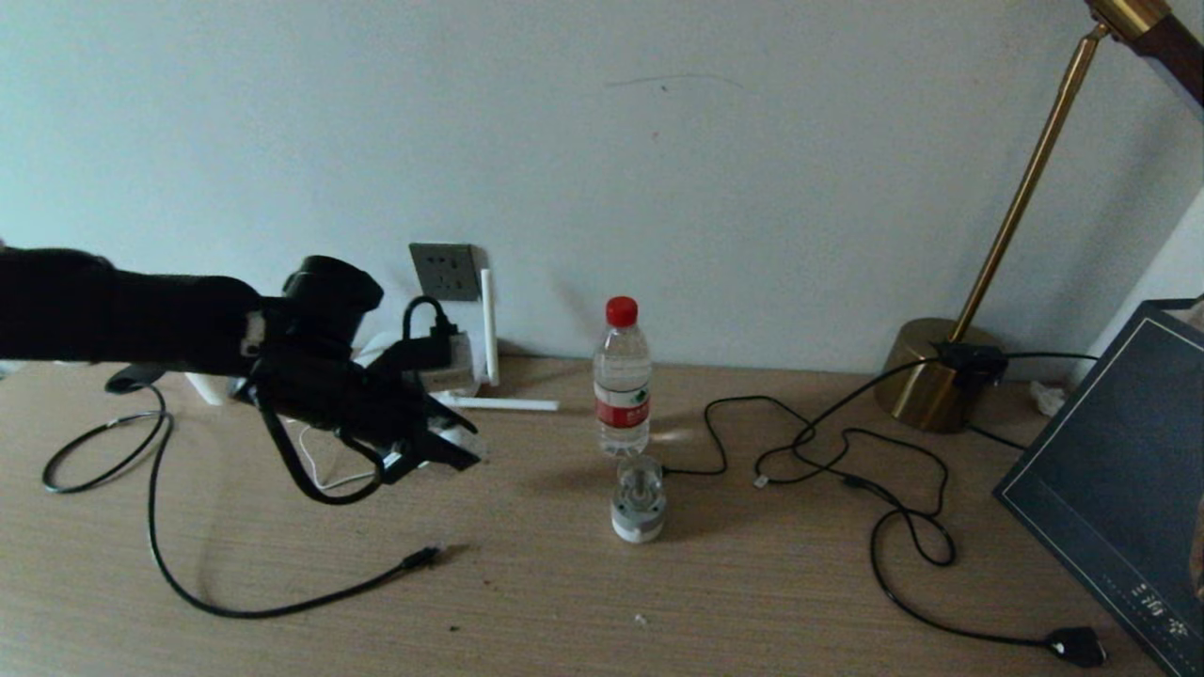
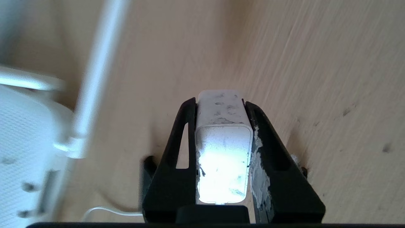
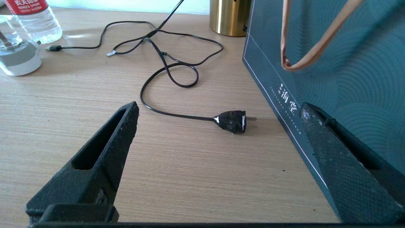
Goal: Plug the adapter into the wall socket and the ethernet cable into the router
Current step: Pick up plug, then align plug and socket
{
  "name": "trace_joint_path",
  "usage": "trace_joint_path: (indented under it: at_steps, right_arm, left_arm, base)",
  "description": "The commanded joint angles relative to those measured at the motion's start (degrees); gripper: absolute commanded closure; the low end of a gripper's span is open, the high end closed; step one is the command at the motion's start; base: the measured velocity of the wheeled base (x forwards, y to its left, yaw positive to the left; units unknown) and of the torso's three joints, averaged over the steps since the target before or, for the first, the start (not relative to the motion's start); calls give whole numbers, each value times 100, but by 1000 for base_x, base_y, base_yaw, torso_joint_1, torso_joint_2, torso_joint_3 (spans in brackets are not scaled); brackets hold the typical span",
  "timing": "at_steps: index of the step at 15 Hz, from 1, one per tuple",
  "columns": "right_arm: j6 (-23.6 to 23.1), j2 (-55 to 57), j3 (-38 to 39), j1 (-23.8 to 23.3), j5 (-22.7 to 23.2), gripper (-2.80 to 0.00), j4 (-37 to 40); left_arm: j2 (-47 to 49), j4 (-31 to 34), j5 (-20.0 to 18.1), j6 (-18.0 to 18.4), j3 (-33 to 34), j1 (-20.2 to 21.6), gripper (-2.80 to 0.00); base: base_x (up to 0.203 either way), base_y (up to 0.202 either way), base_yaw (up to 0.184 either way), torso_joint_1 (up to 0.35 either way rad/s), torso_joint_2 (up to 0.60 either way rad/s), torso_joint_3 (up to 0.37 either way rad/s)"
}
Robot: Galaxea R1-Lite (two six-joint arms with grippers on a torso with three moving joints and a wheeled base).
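My left gripper (image 1: 444, 455) hangs just above the desk in front of the router and is shut on the white adapter (image 1: 459, 437). In the left wrist view the adapter (image 2: 223, 139) sits squeezed between both black fingers (image 2: 177, 152), a thin white cord (image 2: 104, 210) lying on the desk by the router. The dark grey wall socket (image 1: 445, 271) is on the wall above and behind. The white router (image 1: 453, 374) is mostly hidden by my arm; one antenna (image 1: 488, 324) stands up. The black ethernet cable (image 1: 160, 555) lies loose on the desk, connector (image 1: 423, 557) free. My right gripper (image 3: 219, 108) is open and empty, far right.
A water bottle (image 1: 622, 376) and a small glass jar (image 1: 638, 498) stand mid-desk. A brass lamp base (image 1: 926, 371) is at the back right. Another black cable ends in a chunky plug (image 3: 232, 121). A dark bag (image 1: 1119, 480) stands at the right edge.
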Motion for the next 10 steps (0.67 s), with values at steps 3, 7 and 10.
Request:
trace_joint_path:
  at_steps: [3, 7, 10]
  right_arm:
    - [0, -2, 0, 2, -2, -280, -1]
    - [0, -2, 0, -6, -2, -280, -1]
    - [0, -2, 0, 2, -2, -280, -1]
  left_arm:
    - [-670, -703, -309, -819, 320, 562, 0]
    - [-862, -3867, -636, -2062, 1798, 1088, 0]
    - [-693, -6965, -371, -3867, 2929, 1142, 0]
  base:
    - [0, 0, 0, 0, 0, 0]
    - [0, 0, 0, 0, 0, 0]
    - [0, 0, 0, 0, 0, 0]
